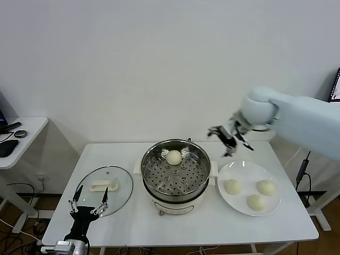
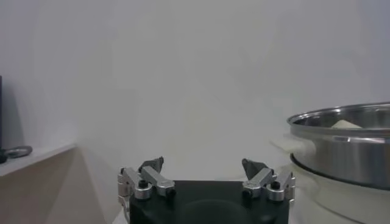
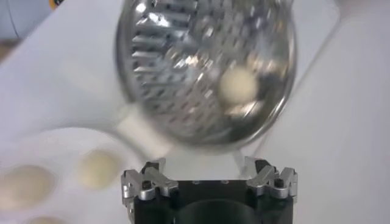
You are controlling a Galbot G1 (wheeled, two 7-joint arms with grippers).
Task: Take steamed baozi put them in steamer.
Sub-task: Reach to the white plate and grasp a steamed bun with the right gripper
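The steel steamer [image 1: 175, 171] stands mid-table on its white base, with one cream-white baozi [image 1: 173, 156] on the far part of its perforated tray. Three more baozi [image 1: 232, 186] [image 1: 265, 187] [image 1: 256, 202] lie on the white plate [image 1: 241, 169] to its right. My right gripper [image 1: 229, 140] hangs open and empty in the air above the gap between the steamer and the plate. Its wrist view shows the steamer [image 3: 183, 73] with the baozi [image 3: 236, 85] inside, and plate baozi [image 3: 97, 168]. My left gripper [image 1: 88, 203] is open and empty, parked low at the front left.
A round glass lid [image 1: 103, 190] with a white handle lies on the table left of the steamer, just behind my left gripper. A side desk [image 1: 21, 133] with dark items stands far left. The steamer rim also shows in the left wrist view [image 2: 347, 131].
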